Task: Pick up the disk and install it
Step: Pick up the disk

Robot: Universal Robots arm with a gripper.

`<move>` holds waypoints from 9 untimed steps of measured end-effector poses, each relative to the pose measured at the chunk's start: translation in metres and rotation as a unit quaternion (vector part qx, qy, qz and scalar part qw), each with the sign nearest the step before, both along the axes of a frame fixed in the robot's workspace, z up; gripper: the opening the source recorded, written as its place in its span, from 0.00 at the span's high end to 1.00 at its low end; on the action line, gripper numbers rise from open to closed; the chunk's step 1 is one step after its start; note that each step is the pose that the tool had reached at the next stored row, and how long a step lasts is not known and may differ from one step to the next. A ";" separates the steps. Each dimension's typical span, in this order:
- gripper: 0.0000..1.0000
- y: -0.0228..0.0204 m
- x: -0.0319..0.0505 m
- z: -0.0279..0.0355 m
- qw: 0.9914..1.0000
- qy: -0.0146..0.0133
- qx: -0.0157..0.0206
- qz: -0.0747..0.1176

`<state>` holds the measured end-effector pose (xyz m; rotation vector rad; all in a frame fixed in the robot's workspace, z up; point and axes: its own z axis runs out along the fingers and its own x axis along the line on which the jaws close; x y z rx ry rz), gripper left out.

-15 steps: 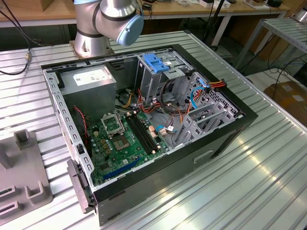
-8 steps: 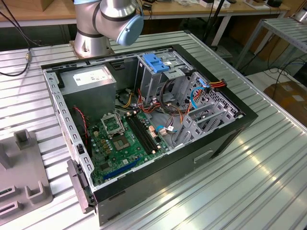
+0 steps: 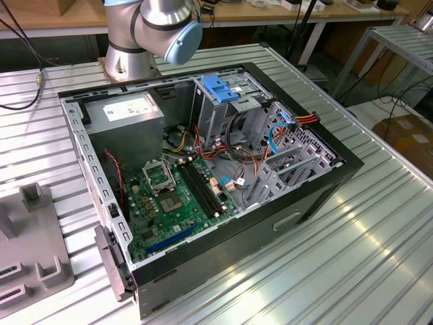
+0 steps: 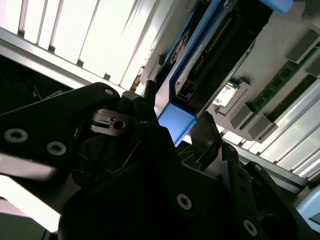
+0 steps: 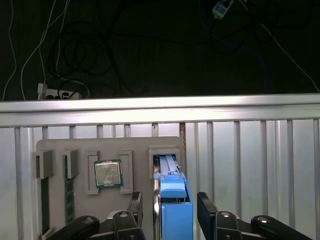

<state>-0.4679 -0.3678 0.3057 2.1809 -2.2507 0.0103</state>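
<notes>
The disk (image 5: 175, 215), a flat drive edged with blue rails, stands on edge in a slot of the grey holder tray (image 5: 135, 147). My gripper (image 5: 170, 212) straddles it, one black finger (image 5: 136, 207) on each side and a narrow gap showing at both. In the second wrist view the disk (image 4: 220, 45) runs away from my gripper (image 4: 175, 117), its blue end between the finger tips. The gripper looks open around the disk.
The tray also holds a processor chip (image 5: 108, 174) and a memory stick (image 5: 68, 185). In the exterior view the open computer case (image 3: 318, 196) lies on the slatted metal table, with a blue-topped drive cage (image 3: 226, 91), a grey power-supply box (image 3: 125, 115) and the arm's base (image 3: 152, 27) behind.
</notes>
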 end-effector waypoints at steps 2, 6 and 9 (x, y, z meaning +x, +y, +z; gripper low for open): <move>0.44 0.0002 -0.0008 -0.0019 1.000 -0.002 0.000 0.000; 0.44 0.0004 -0.0029 -0.0046 1.000 -0.007 0.000 0.000; 0.44 0.0006 -0.0043 -0.0057 1.000 -0.007 0.000 0.000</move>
